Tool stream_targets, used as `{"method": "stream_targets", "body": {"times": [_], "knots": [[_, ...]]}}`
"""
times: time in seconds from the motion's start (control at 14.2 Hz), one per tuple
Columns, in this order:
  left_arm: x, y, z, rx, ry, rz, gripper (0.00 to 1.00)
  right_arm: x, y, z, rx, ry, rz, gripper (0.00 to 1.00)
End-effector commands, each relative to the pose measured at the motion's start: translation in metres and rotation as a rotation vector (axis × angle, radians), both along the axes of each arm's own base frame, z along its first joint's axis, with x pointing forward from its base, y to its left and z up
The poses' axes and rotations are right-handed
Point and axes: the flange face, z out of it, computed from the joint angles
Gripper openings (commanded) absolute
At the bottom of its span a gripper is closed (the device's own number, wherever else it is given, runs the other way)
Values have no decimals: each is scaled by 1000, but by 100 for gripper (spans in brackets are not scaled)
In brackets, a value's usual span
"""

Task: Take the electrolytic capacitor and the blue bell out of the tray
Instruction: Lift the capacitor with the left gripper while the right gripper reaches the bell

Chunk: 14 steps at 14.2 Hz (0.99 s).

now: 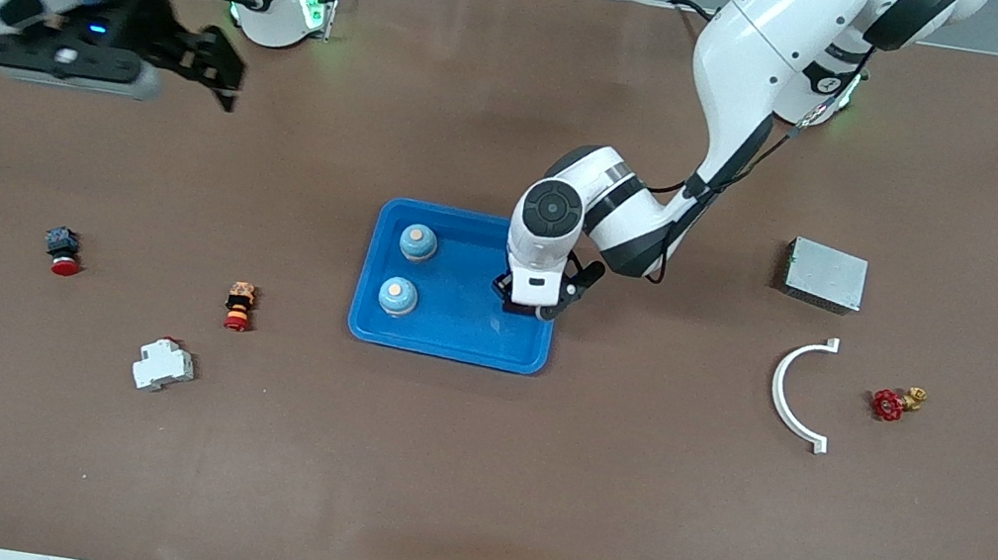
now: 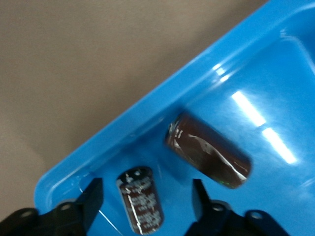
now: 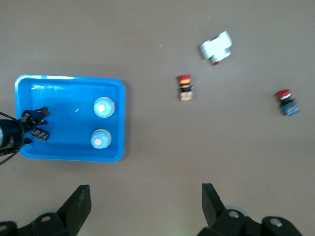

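Seen on the brown bench: a blue tray in the middle, with two bells standing upright inside, both at the tray end toward the right arm, one nearer to the front camera than the other, apart from each other. Left gripper lowered into the tray, at the corner toward the left arm and near the back rim. In the left wrist view, fingers spread, standing on both sides of a dark capacitor lying on the tray floor, with gaps visible, not touching it. A second capacitor, brown, lying just beside it along the tray wall, apart from the first. Right gripper high in the air over the bench at the right arm's end, moving fast, fingers wide apart and holding nothing. Below on the bench toward that end: a red button, an orange switch and a white breaker, all well apart. Toward the left arm's end: a grey box, a white curved bracket and a red valve.
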Motion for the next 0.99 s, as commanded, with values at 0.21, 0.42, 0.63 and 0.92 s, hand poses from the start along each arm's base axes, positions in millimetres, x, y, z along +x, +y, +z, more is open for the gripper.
{"method": "stream_targets", "body": {"times": [0.21, 0.42, 0.63, 0.92], "knots": [[-4, 2, 6, 5, -17, 12, 31, 16, 87, -85, 13, 78, 27, 100], [3, 2, 29, -10, -46, -2, 0, 25, 111, -135, 13, 134, 5, 100], [17, 14, 81, -17, -81, 5, 0, 19, 126, -180, -3, 148, -1, 100], [60, 85, 167, -3, -101, -35, 0, 9, 131, -245, 3, 129, 3, 100]]}}
